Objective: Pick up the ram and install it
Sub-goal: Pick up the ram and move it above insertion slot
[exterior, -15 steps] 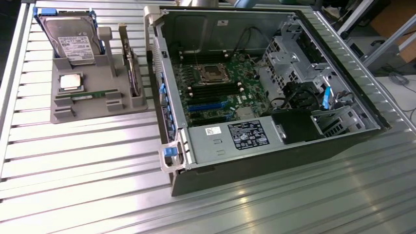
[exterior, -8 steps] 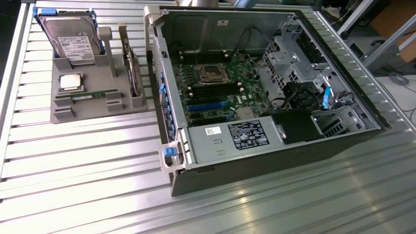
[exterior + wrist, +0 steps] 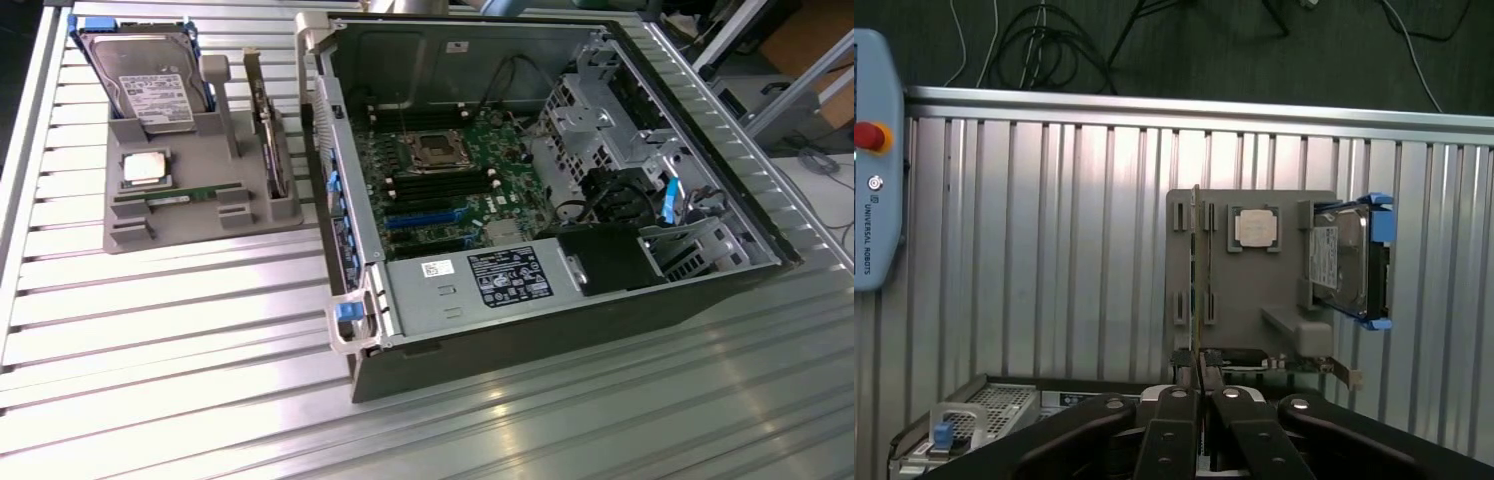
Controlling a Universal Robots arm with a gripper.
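When I looked through the wrist view, the gripper was nearly shut, its fingers pressed against the ram between them. It hung up above the table, holding the ram. Another stick sat on its thin edge in a slot of the gray holder.

I thought a few things could go wrong. With the fingers shut like that, the gripper had hold of the ram. A bump might crack the stick or knock the holder. The ram was very thin, so a grip a little off to one side could miss it or tip it. If it went in tilted, I guessed it would jam in the slot.

Other things crowded the holder. The silver chip sat just beside the other stick on the holder, and the drive stood past that. A card stood on edge near one end of that stick, and the gripper could hit it. The open case lay beside the holder, on the exterior view's right. The board was deep inside it. I thought the tall walls and the loose black cables could get in the way of the ram.
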